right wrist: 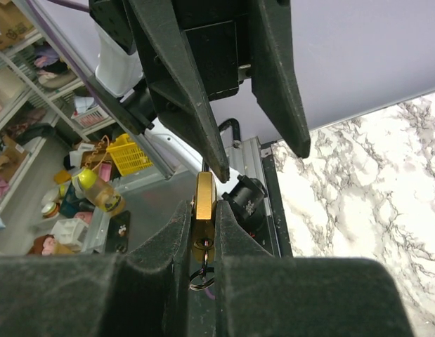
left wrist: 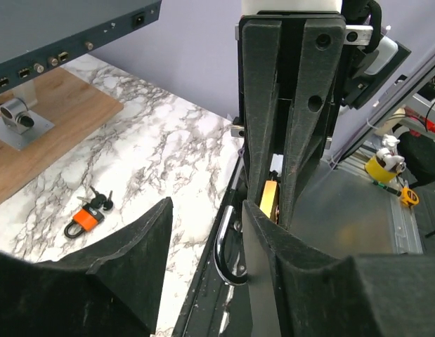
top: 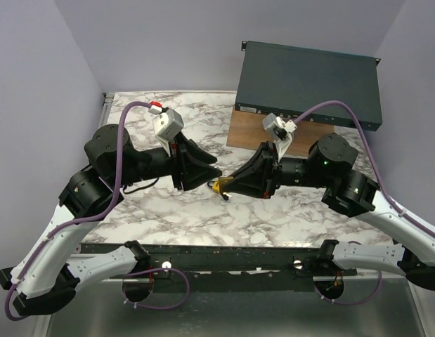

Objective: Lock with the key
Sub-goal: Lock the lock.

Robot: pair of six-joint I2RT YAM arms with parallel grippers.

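My right gripper (right wrist: 203,206) is shut on a brass padlock (right wrist: 205,200), which it holds on edge high above the table. A key sits in the keyhole on the lock's underside; only its ring (right wrist: 201,279) shows between my fingers. In the top view the padlock (top: 218,185) is where both grippers meet at the table's middle. My left gripper (left wrist: 206,207) is open, with the lock's silver shackle (left wrist: 228,246) outside its jaws, beside one finger. Seen from the left wrist, the brass body (left wrist: 268,200) is wedged between the right gripper's fingers (left wrist: 301,140).
A dark equipment box (top: 308,84) stands on a wooden board (top: 273,133) at the back right, with a small metal cylinder mount (left wrist: 17,116) on that board. An orange padlock with keys (left wrist: 86,216) lies on the marble table (top: 168,210).
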